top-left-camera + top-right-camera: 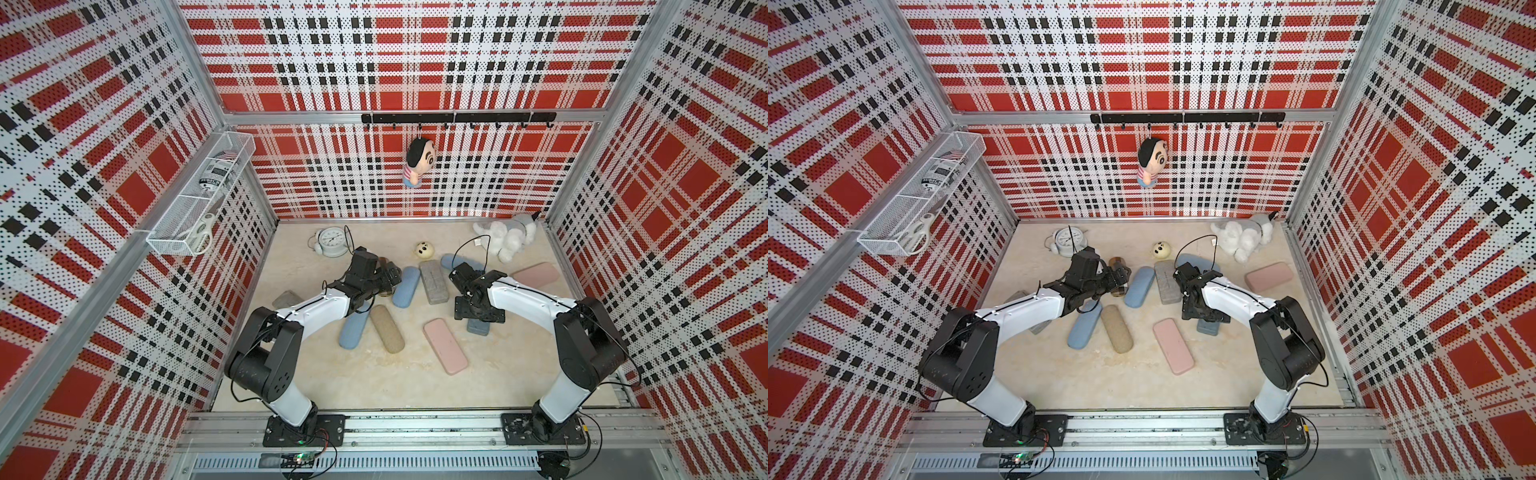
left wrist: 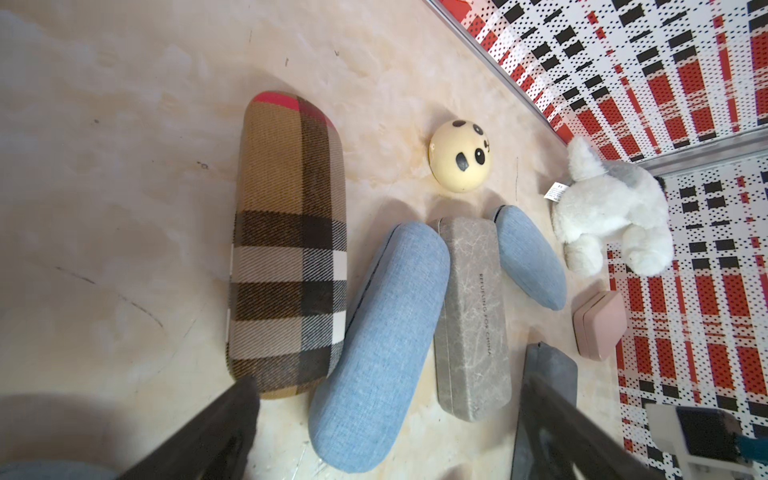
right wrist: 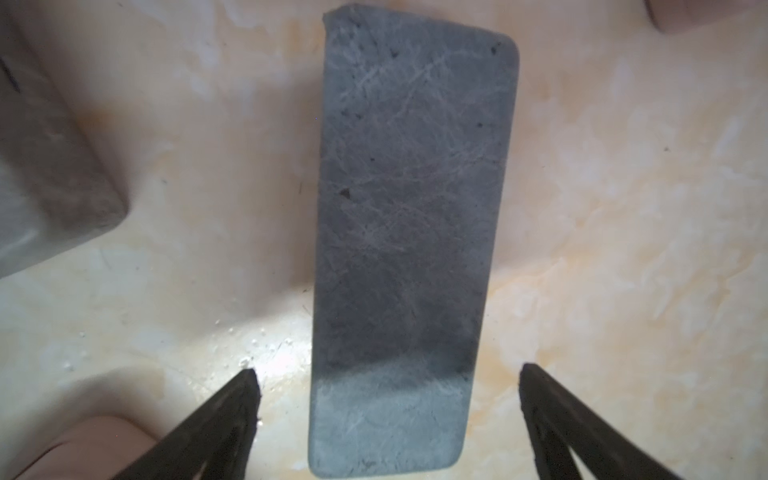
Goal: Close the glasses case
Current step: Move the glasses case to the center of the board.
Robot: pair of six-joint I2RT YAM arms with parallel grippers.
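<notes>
L grip [image 2: 388,384] wide, empty, by plaid case [image 2: 286,249]; R grip [image 3: 387,371] wide, well off it. Case looks shut; next, R grip closes on dark grey case.

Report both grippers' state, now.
Left gripper: open, holding nothing.
Right gripper: open, one finger on each side of the dark grey case, not gripping it.

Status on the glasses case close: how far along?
Done: the plaid case by the left gripper and the dark grey case under the right gripper both lie shut. In hand: nothing, both grippers open and empty. Left: no open case visible, perhaps only a brief squeeze on the dark grey case, then retracting.
</notes>
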